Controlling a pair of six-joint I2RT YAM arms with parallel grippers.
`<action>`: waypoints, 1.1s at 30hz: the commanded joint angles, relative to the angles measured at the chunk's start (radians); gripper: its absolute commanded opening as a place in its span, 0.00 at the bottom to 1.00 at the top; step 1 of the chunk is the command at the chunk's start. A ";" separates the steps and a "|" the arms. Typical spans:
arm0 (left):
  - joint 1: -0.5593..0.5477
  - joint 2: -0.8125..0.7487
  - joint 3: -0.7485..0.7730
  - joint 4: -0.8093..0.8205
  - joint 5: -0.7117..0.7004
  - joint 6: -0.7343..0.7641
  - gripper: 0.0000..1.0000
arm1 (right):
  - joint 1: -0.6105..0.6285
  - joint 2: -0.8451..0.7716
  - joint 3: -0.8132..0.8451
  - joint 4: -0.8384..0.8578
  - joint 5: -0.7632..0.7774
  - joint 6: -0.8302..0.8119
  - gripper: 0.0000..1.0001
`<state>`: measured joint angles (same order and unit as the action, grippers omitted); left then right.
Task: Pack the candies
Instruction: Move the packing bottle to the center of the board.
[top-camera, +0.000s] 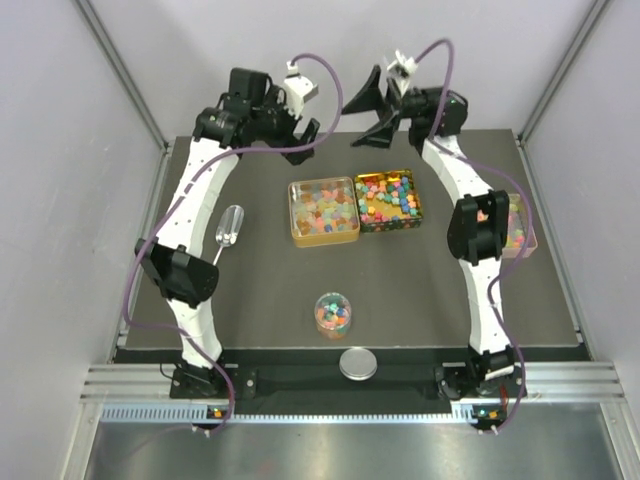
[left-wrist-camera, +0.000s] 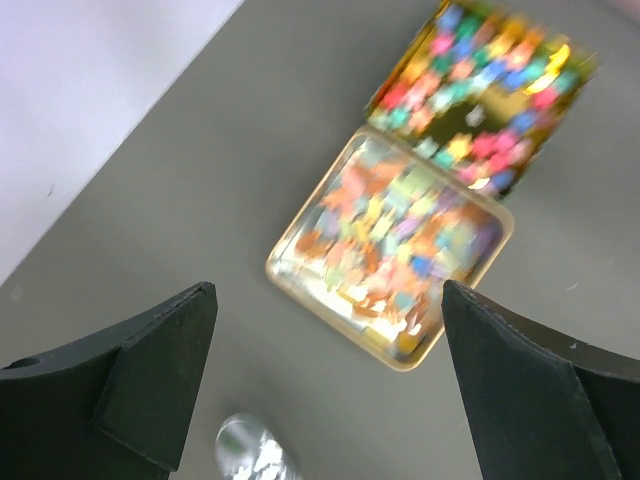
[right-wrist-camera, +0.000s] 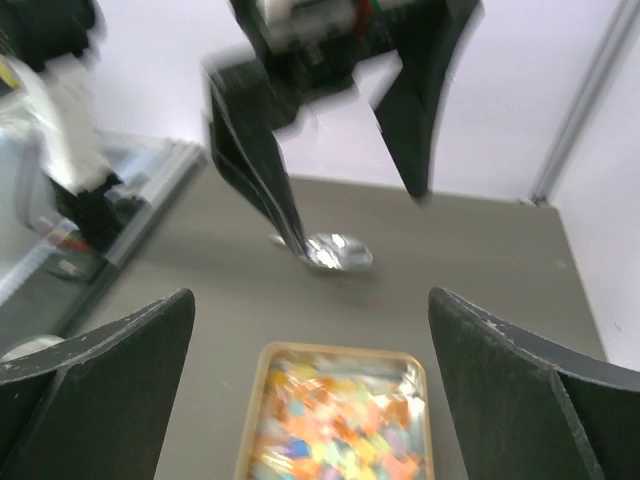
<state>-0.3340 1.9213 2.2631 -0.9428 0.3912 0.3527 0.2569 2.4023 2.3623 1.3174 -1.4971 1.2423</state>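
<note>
Candies (top-camera: 323, 210) fill two tins (top-camera: 296, 238) side by side mid-desk (top-camera: 260, 290), and more sit in a small round jar (top-camera: 333, 313) nearer the front. Left end effector (top-camera: 300, 128) and right end effector (top-camera: 368, 115) hover beyond the tins, both spread wide and empty.

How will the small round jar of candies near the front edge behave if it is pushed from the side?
The jar looks small and clear, probably light plastic, so it would likely slide easily. It stands open, its lid lying apart, so tipping would probably spill the candies. Being round, it may roll once tipped.
</note>
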 joint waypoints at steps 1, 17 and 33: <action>0.004 -0.097 -0.109 -0.002 -0.240 0.069 0.99 | -0.007 -0.042 -0.150 0.378 -0.123 -0.460 1.00; -0.003 -0.297 -0.358 0.153 -0.147 -0.052 0.97 | 0.018 -0.513 -0.448 -0.530 0.689 -1.024 1.00; -0.007 -0.448 -0.686 0.203 -0.215 -0.008 0.98 | 0.102 -0.786 -0.751 -2.201 0.753 -2.181 1.00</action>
<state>-0.3370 1.5684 1.6676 -0.8078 0.2012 0.3405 0.3603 1.5822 1.6535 -0.1627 -0.5625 -0.7063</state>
